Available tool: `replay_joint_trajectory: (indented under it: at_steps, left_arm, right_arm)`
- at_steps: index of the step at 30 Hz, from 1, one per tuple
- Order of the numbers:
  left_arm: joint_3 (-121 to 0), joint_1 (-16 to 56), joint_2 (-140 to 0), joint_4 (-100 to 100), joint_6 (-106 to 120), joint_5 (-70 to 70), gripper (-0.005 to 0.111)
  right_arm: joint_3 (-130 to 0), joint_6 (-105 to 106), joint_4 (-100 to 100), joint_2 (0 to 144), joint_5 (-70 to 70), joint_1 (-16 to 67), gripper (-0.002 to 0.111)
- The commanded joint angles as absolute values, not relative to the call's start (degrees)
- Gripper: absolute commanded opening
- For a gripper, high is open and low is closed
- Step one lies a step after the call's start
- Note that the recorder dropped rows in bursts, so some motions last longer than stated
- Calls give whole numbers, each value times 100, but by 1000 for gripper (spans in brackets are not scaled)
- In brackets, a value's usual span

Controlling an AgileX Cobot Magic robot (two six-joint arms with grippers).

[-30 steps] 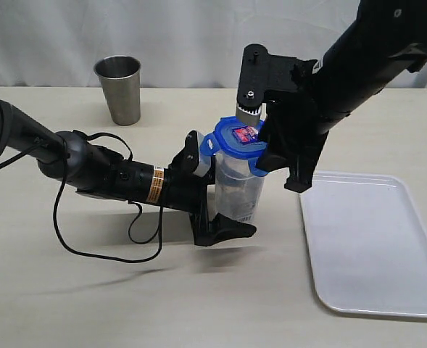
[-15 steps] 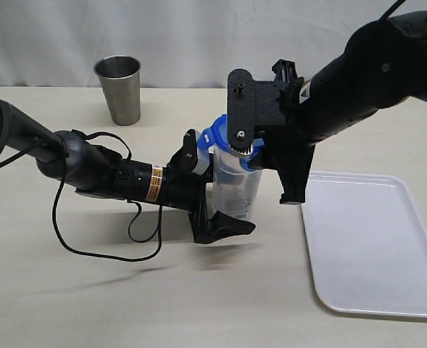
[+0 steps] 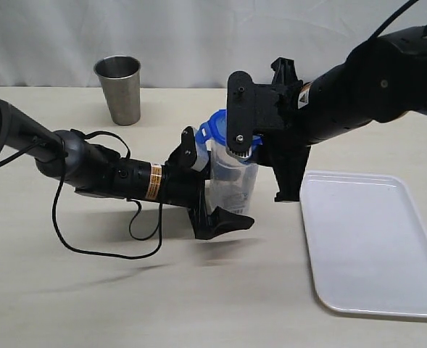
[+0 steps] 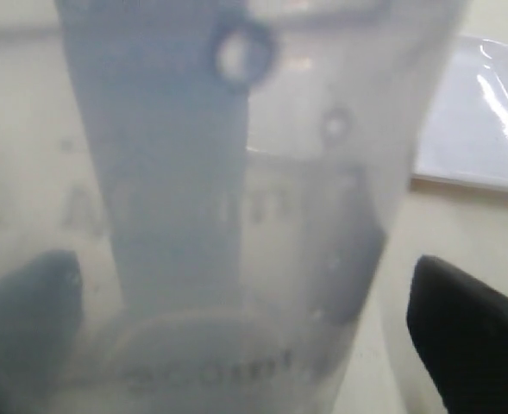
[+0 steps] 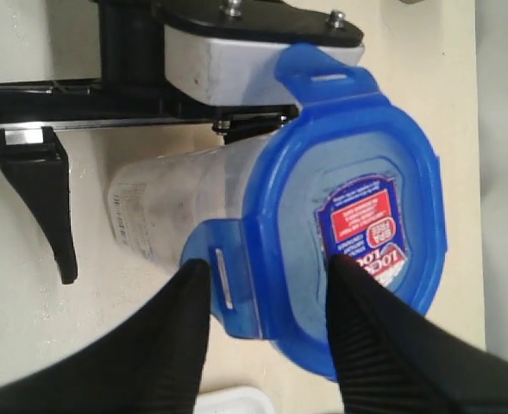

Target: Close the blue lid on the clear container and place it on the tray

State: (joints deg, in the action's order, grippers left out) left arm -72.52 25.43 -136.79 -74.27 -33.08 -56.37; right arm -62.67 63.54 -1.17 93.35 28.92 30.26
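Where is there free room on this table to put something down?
The white tray is bare, and so is the table along the near edge and beside the steel cup. The middle is crowded: the left gripper and right gripper meet at the clear container.

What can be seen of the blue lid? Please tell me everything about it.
The blue lid is rounded, bright-blue, slightly see-through plastic with a red-and-blue sticker on top. It sits on the mouth of the clear container. Two slotted snap flaps show; both stick outward, seemingly not yet folded down. The right hand is over it, open: one finger covers a flap, the other the sticker's edge. Whether they press cannot be told.
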Motion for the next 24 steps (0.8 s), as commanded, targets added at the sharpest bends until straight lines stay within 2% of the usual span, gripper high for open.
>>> replay_joint_trajectory:
  at_steps: [1, 7, 24]
  left_arm:
    - [-7281, 2599, -13670, -7601, -3323, -5890, 104]
    - [-7281, 2599, -13670, -7601, -3323, -5890, 104]
    - [-7281, 2588, -13659, -7477, -3230, -6057, 104]
  right_arm:
    - [-6102, 6253, -44, 9651, 3325, 3018, 39]
    - [-6102, 6210, -44, 9674, 3302, 3018, 35]
    - [-6100, 6169, -44, 9724, 3304, 3018, 35]
